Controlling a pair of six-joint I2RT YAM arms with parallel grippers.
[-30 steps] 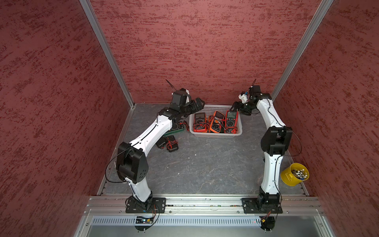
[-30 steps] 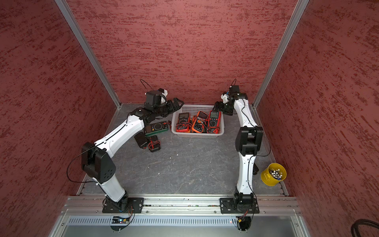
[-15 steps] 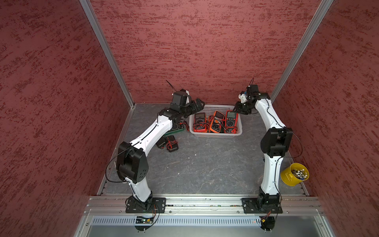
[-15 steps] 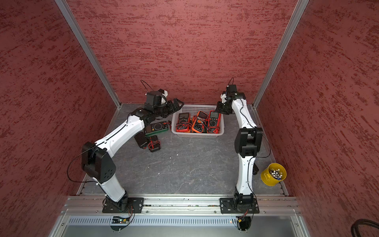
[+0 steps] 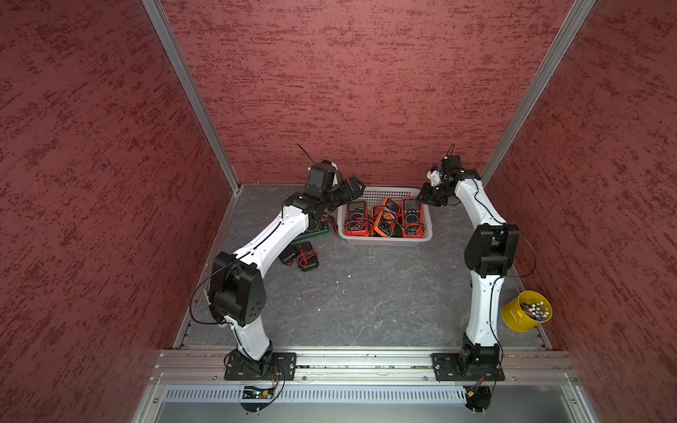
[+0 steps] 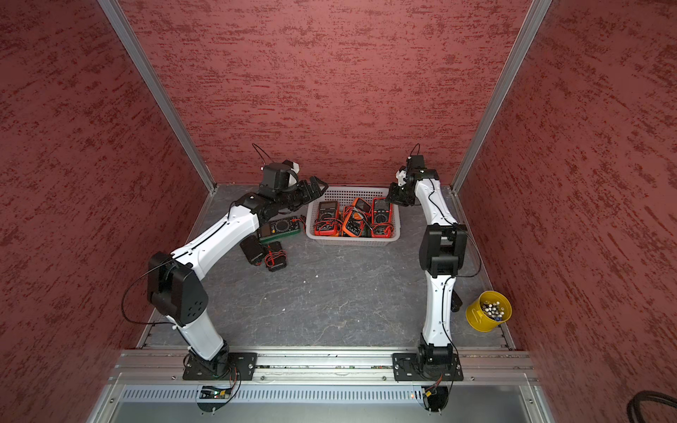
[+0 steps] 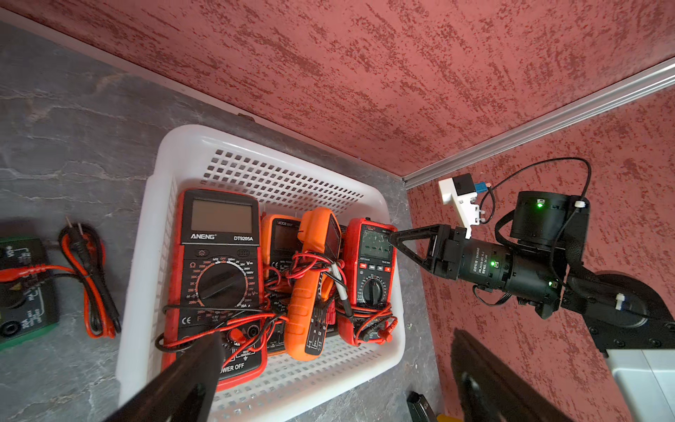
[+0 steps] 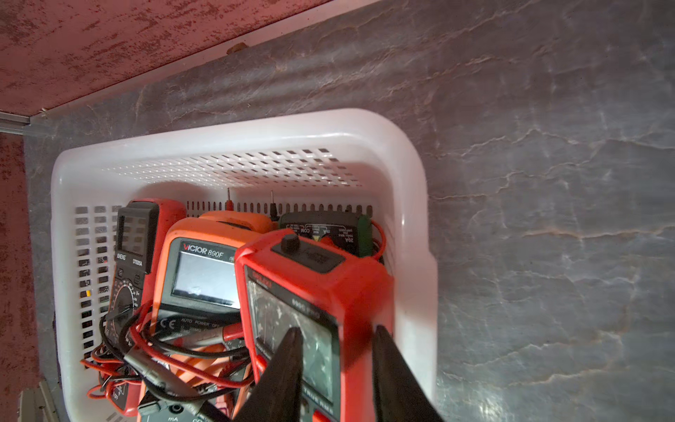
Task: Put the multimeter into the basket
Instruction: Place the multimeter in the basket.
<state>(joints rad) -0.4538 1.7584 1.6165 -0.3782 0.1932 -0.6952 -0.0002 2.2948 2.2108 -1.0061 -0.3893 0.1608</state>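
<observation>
You're most of the way there, but not done. The basket [image 5: 384, 240] sits near the far edge of the surface [image 5: 366, 293] and holds five meters. An ANENG multimeter [image 7: 219, 263] lies at its left end, an orange multimeter [image 8: 204, 270] and an orange clamp meter [image 7: 314, 285] in the middle, and a red multimeter [image 7: 370, 270] at its right end, with a green-edged one partly hidden behind it. Leads are tangled over all of them.

Outside it, a green multimeter [image 6: 280, 229] lies flat on the surface just beside the basket's left wall. Two black cases [image 6: 252, 249] with red leads lie nearer you, toward the left edge; I can't tell whether they are meters. I'd judge that at least the green one is left for you to move.

Your left arm reaches forward above the green multimeter. The left fingers [image 7: 190, 372] are spread wide and empty by the basket's far left corner. Your right arm rises along the right edge and bends inward, with the right fingers [image 8: 288, 365] aimed at the screen end of the red multimeter. They stand close together with a slim gap, and I can't tell whether they nip the meter or hang just clear of it.
</observation>
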